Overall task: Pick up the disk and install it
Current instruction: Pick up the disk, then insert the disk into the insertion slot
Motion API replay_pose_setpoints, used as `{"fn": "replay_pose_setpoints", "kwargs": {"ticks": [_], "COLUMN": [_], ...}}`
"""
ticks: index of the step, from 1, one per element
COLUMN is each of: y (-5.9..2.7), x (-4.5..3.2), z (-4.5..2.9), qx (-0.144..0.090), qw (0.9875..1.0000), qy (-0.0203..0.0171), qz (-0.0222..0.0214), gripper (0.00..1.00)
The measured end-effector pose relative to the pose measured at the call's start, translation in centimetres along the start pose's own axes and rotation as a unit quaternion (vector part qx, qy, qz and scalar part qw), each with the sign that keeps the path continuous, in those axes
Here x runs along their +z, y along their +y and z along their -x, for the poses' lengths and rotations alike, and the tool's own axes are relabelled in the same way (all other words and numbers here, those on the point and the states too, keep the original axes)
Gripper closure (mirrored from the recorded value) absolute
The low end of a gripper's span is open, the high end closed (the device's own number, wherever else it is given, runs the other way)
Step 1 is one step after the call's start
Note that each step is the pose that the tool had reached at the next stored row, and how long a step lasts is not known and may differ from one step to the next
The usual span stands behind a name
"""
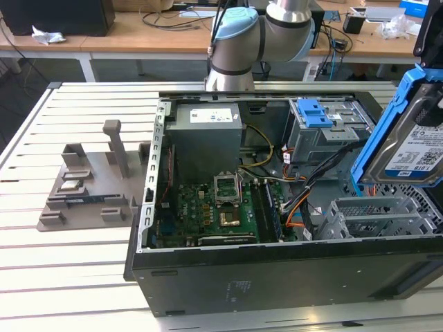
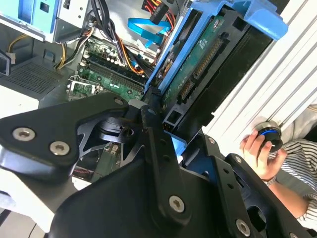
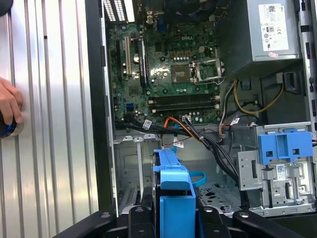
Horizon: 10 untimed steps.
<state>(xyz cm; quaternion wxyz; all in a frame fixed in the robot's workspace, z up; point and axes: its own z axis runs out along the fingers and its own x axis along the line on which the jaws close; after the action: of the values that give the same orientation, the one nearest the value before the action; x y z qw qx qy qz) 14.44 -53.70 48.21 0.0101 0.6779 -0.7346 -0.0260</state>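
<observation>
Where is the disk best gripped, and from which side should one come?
Grip the disk by its blue frame at one end, coming along its length, as the pincer does now: the frame offers flat plastic sides, sparing the label and circuit board.

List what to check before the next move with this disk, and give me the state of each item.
1. Grip on the disk: ok, the gripper is shut on its blue frame.
2. Disk seated: not ok, it hangs tilted above the case.
3. Drive cage free: cannot tell, partly hidden.
4. Cables out of the way: not ok, a blue cable loops close beside the disk.
5. Person's hand outside the case: ok, over the table beside it.
</observation>
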Motion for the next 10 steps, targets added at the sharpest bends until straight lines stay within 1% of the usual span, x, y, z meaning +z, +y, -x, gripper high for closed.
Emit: {"fn": "replay_pose_setpoints", "kwargs": {"ticks": [10], "y": [0.00], "x": [0.01], "z": [0.00], "qx": [0.000], "qw": [1.0000], "qy": [0.0000], "qz": [0.0000], "gripper": [0.63]}}
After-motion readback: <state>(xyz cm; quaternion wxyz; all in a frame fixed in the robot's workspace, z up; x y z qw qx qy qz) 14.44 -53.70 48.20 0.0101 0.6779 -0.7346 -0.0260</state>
